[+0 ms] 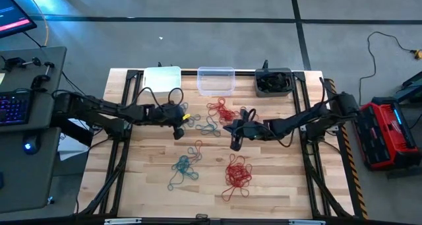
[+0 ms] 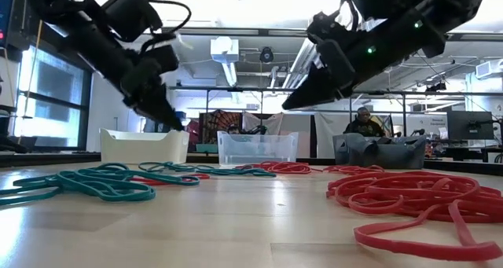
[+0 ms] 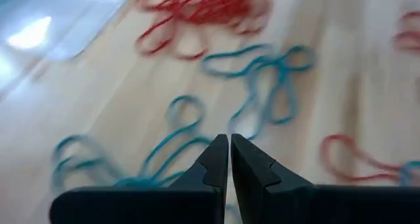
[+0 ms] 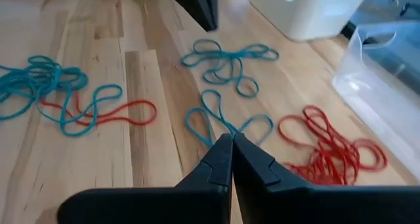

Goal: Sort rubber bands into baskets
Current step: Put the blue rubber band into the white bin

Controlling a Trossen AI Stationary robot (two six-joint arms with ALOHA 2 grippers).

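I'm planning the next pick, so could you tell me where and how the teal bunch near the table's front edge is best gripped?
Probably at the single loop trailing off the teal bunch at its front-left: one strand lies alone on bare wood there, away from the red band crossing its far end. Come straight down from above, since the bands lie flat. The left gripper looks nearer.

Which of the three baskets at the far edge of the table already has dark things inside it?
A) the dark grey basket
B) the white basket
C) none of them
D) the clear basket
A: in the high view the dark grey basket holds a dark bunch, while the white basket and the clear basket look empty.
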